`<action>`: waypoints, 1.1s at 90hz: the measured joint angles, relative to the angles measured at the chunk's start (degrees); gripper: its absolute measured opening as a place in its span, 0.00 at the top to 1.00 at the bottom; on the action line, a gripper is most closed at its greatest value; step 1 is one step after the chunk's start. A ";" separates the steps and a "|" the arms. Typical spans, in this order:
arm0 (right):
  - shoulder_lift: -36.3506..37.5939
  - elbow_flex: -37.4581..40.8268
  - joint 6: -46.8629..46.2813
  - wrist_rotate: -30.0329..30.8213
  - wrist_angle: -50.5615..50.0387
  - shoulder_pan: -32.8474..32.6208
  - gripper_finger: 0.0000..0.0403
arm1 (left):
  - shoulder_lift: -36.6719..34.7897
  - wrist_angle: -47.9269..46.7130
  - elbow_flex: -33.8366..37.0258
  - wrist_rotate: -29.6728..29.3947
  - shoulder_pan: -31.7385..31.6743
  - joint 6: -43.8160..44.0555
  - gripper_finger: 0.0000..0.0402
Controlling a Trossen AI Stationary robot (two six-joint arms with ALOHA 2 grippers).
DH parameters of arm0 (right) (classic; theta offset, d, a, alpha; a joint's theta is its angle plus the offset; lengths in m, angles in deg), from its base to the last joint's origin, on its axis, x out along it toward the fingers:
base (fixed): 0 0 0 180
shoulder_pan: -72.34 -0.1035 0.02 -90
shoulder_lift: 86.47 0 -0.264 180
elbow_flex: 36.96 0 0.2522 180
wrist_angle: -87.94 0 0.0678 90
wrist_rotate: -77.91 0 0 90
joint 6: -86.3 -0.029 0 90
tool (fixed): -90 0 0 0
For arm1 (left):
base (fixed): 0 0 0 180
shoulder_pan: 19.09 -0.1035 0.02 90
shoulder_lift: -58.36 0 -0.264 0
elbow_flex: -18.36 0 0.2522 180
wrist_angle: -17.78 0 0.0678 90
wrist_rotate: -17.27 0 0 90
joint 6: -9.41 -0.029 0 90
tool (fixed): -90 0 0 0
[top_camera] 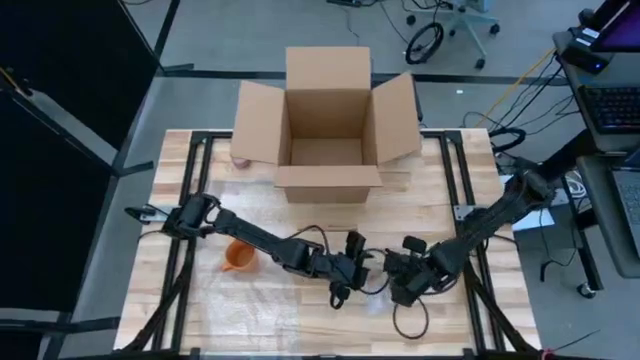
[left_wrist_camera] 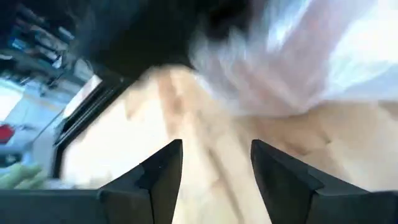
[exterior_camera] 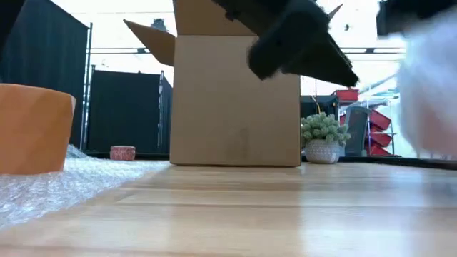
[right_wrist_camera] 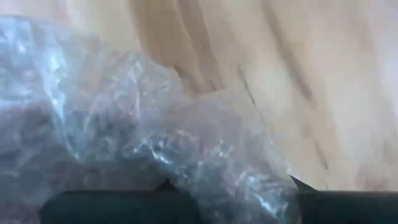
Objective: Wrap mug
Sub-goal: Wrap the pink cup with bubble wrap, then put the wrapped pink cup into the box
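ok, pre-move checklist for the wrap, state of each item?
1. Mug on the bubble wrap: ok, orange, standing near the sheet's middle.
2. Left gripper open and empty: ok.
3. Right gripper gripping wrap: ok, wrap bunches at its fingers.
4. Wrap flat: ok, the sheet under the mug lies flat.
5. Box flaps open: ok.
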 joint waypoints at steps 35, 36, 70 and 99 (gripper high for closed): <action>10.70 -8.81 21.28 13.41 7.57 -1.30 0.94 | -15.38 -19.78 -0.11 0.00 3.41 12.42 0.56; 10.90 -9.29 22.36 13.77 8.20 -1.24 0.94 | -15.88 -20.23 -0.12 0.00 3.60 12.80 0.56; 11.48 -25.12 63.29 17.91 25.77 7.79 0.94 | -31.08 -30.43 -0.13 -1.17 7.98 17.00 0.56; 10.59 -29.76 89.05 17.14 44.41 30.93 0.94 | -40.32 -35.11 -0.15 -3.18 7.87 17.94 0.56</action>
